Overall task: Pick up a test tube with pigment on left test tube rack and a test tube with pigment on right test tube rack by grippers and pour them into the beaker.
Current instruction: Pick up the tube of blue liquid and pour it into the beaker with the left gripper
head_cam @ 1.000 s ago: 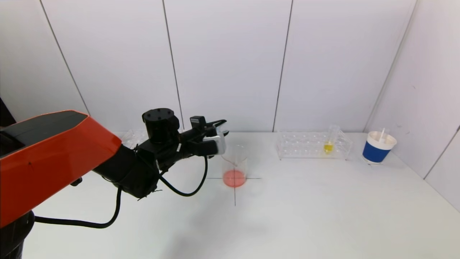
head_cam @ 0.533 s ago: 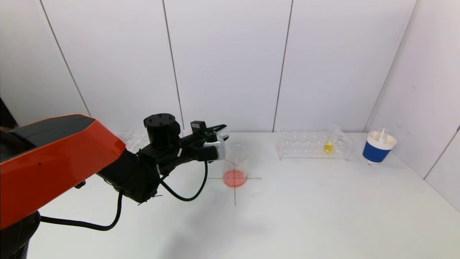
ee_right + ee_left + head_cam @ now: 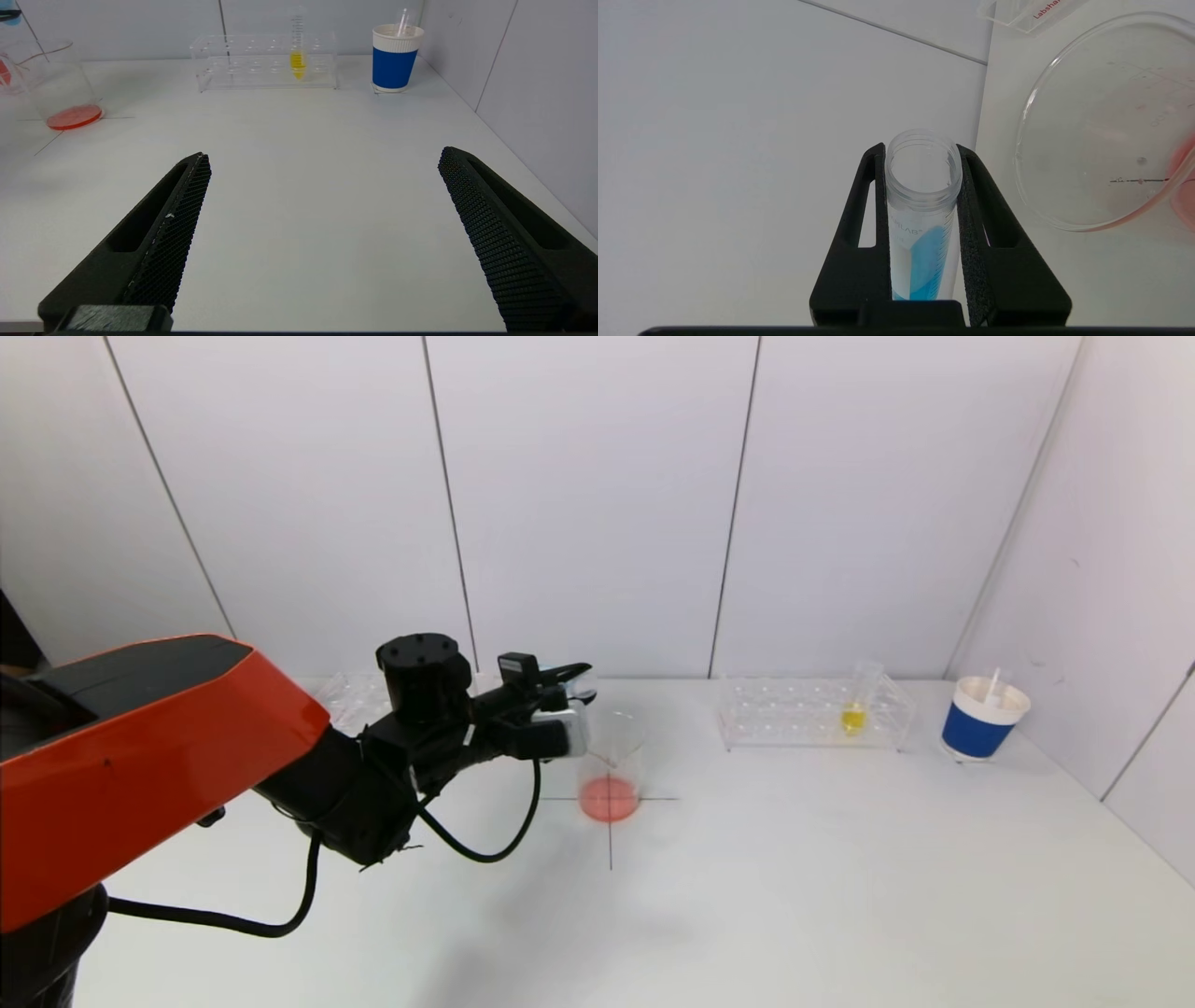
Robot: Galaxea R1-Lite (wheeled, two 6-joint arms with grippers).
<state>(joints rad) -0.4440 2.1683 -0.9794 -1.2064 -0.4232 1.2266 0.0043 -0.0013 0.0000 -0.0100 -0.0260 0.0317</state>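
the left gripper (image 3: 920,154) is clamped on a tube (image 3: 923,196), its two black fingers (image 3: 976,224) pressed against the tube's sides just below the threaded, uncapped mouth. the tube is clear plastic with printed graduations and holds blue liquid (image 3: 927,263) pooled along one side, so it is tilted well off upright. in the head view the left gripper (image 3: 571,695) hangs above the table (image 3: 794,859), just beside the rim of the beaker (image 3: 611,765), with the tube's mouth pointing toward it. the beaker stands on a cross mark and has a thin layer of pinkish-red liquid (image 3: 609,798) at its bottom.

the right gripper (image 3: 322,233) hovers well above bare table with its fingers spread wide, holding nothing. ahead of it the right rack (image 3: 266,63) holds one upright tube with yellow liquid (image 3: 297,60), and a blue cup (image 3: 395,58) stands near it.
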